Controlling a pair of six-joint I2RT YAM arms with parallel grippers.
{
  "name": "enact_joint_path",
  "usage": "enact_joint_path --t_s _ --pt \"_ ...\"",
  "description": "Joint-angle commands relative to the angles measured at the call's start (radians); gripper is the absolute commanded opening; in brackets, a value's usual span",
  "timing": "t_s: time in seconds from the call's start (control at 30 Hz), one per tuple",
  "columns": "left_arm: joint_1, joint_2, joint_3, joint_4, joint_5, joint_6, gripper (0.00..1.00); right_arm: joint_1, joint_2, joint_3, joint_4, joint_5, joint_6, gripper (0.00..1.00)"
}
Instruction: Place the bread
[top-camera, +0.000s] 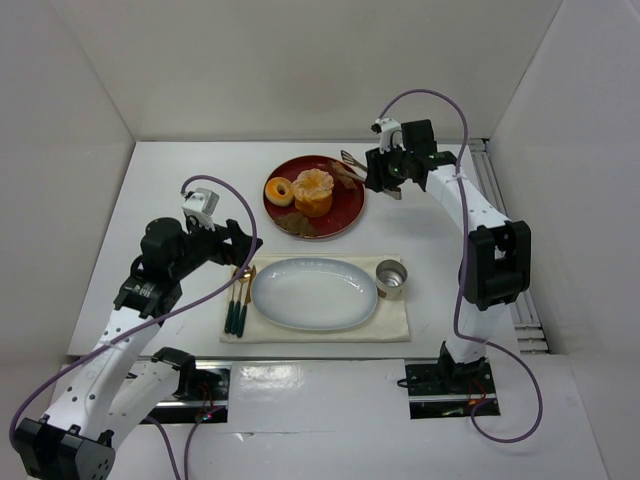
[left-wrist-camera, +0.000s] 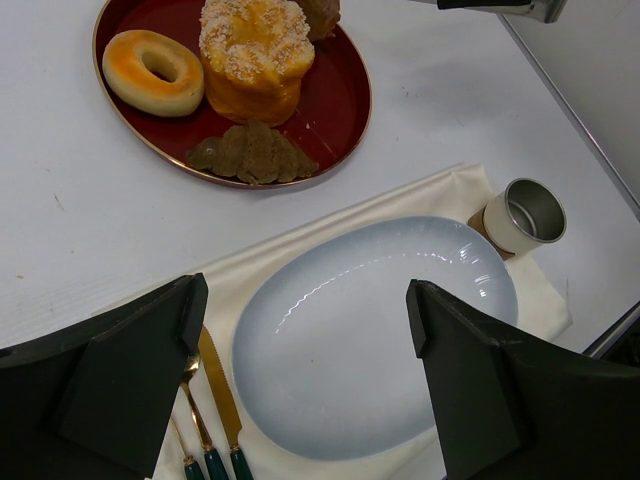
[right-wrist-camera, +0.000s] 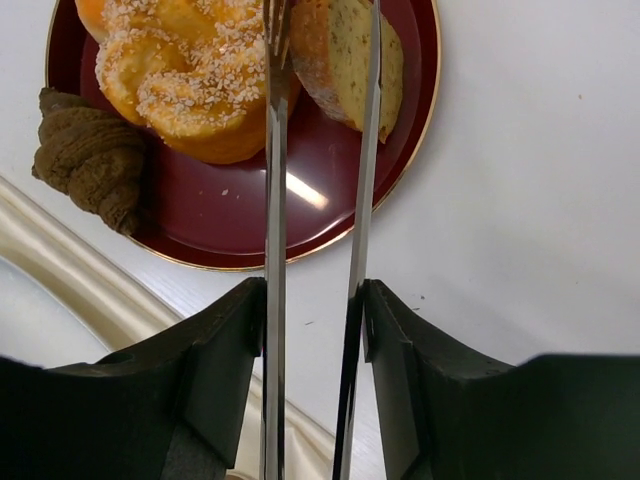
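The bread (right-wrist-camera: 340, 55), a golden-brown slice with a darker crust, lies at the right edge of the red plate (right-wrist-camera: 250, 215). It also shows in the top view (top-camera: 346, 175) and at the top edge of the left wrist view (left-wrist-camera: 320, 12). My right gripper (right-wrist-camera: 315, 300) is shut on metal tongs (right-wrist-camera: 272, 200). The tong arms reach over the bread, one along its left side and one across it; a slotted tip shows in the top view. In the top view this gripper (top-camera: 385, 170) sits just right of the red plate (top-camera: 345, 215). My left gripper (left-wrist-camera: 305, 300) is open and empty just beyond the upper-left end of the pale blue oval plate (left-wrist-camera: 380, 340).
The red plate also holds a glazed donut (top-camera: 279, 190), a tall ruffled pastry (top-camera: 314, 191) and a dark brown piece (top-camera: 297, 224). The oval plate (top-camera: 314, 293) sits on a cream napkin (top-camera: 395, 320) with a metal cup (top-camera: 391, 279) to its right and gold cutlery (top-camera: 240, 300) to its left.
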Motion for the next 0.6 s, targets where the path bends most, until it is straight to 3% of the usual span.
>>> enact_joint_path --t_s 0.0,0.2,0.23,0.4,0.57 --pt "0.003 -0.004 0.014 0.036 0.007 0.029 1.0 -0.007 0.004 0.036 0.043 -0.01 0.004 0.52" --pt "0.003 -0.004 0.014 0.036 0.007 0.029 1.0 -0.007 -0.007 0.002 0.043 -0.03 0.004 0.43" --pt "0.003 -0.004 0.014 0.036 0.007 0.029 1.0 -0.016 -0.018 0.002 0.043 -0.039 0.004 0.36" --pt "0.003 -0.004 0.014 0.036 0.007 0.029 1.0 -0.016 -0.05 -0.021 0.033 -0.048 0.004 0.24" --pt "0.003 -0.004 0.014 0.036 0.007 0.029 1.0 -0.016 -0.076 -0.041 0.033 -0.048 0.004 0.17"
